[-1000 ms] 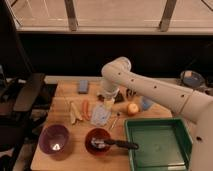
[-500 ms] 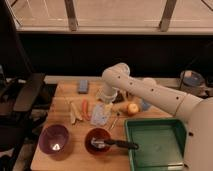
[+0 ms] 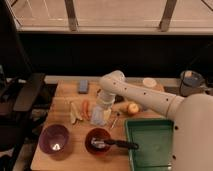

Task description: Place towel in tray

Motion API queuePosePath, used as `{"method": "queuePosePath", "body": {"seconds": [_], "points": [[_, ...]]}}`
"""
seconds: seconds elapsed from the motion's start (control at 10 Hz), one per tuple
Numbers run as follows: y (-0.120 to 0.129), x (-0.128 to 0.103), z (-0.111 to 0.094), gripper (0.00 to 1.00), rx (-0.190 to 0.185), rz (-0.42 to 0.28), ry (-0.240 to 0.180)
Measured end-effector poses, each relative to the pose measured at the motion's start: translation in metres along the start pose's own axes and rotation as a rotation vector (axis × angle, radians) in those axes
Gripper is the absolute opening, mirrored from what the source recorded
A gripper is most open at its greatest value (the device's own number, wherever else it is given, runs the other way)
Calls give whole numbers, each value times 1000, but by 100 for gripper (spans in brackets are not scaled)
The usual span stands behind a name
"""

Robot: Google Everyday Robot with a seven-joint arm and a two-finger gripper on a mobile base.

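I read desk (image 3: 62, 98) as matt wood; tray (image 3: 150, 147) glossy green plastic; towel (image 3: 99, 119) soft cloth, under smooth white end effector (image 3: 103, 107).

The towel (image 3: 100, 117) is laid mid-frame on the table (image 3: 62, 100), and the gripper (image 3: 103, 104) is held just above it. The tray (image 3: 155, 147) is set at lower right, with an apple (image 3: 133, 107) behind it.

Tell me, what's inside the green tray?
Only its bare green bottom shows in the green tray; its right edge is covered by the robot's arm. The towel lies outside on the table, with the gripper right over it.
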Motion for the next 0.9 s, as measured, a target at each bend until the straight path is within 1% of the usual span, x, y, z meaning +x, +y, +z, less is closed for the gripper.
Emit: {"method": "queuePosePath", "body": {"seconds": [0.1,0.3,0.6,0.7,0.8,0.9], "points": [[3,4,5,65,-7,12,0],[11,12,21,65,-19,40,-11],[18,14,31,65,-22,63,-35],[19,13,33,63,-23,64,-37],[20,12,35,58,-22,60,-35],[21,9,34,47,-18,53,-35]]}}
